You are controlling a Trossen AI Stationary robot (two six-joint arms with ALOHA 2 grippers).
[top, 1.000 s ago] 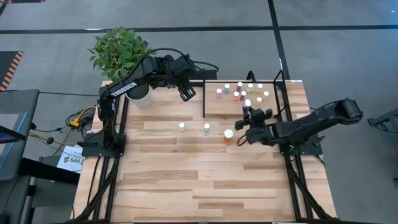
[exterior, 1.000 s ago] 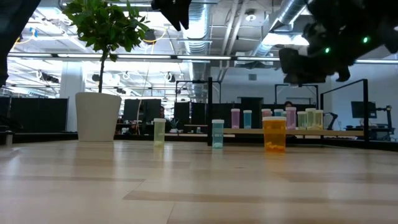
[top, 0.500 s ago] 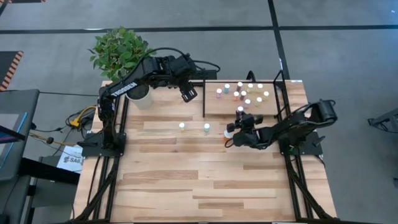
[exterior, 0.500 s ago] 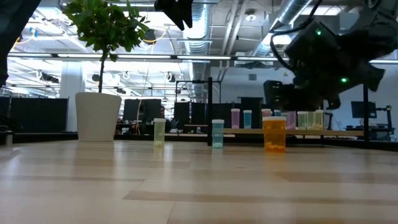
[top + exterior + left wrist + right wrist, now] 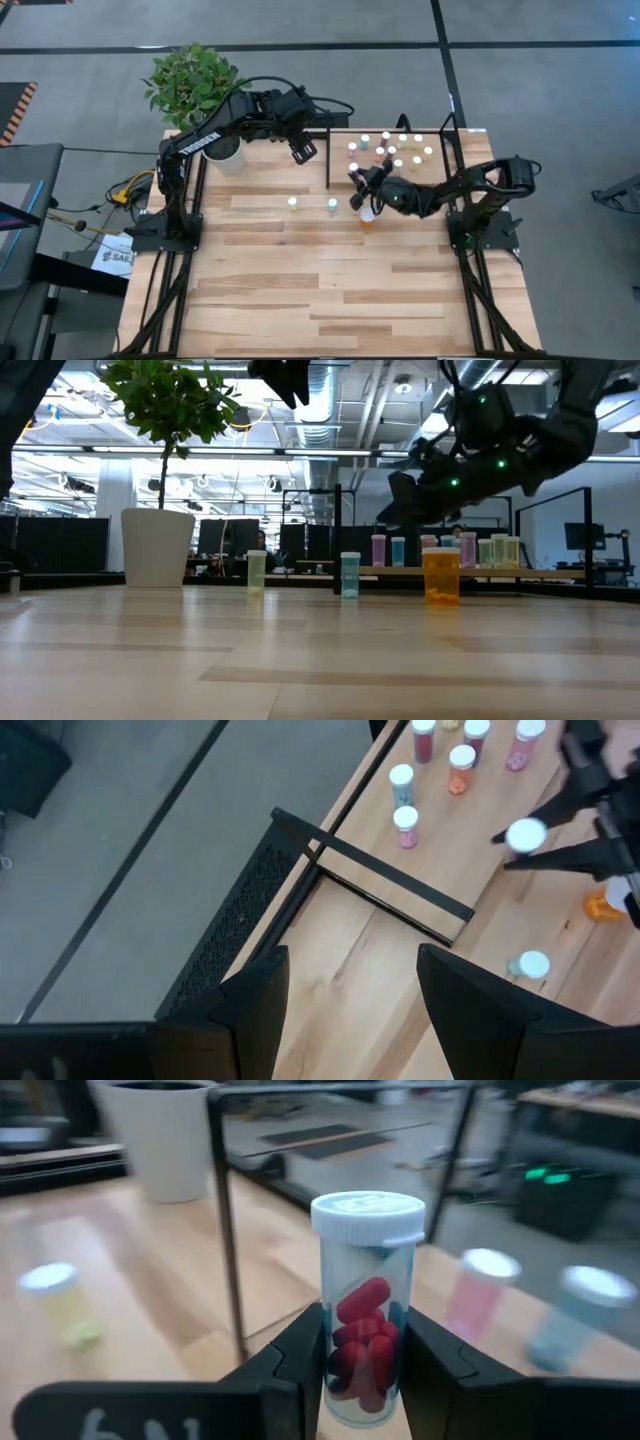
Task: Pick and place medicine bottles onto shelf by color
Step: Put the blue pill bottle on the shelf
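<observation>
Above the table's middle, just right of the shelf's (image 5: 440,175) left black frame post, right hand (image 5: 358,182) pinches a clear bottle of red pills (image 5: 366,1310), white cap up, long axis upright between the fingers (image 5: 296,1348). Bottle is off the table, carried in the air. Shelf lies to the right and far side of it, already holding a cluster of small bottles. Key relation: bottle must go farther, onto the shelf, staying upright. Large orange bottle (image 5: 367,215) stands on the table just near of the hand. Left hand (image 5: 300,150) hovers far-left of the shelf, fingers spread, empty. Right arm is clearly nearer.
</observation>
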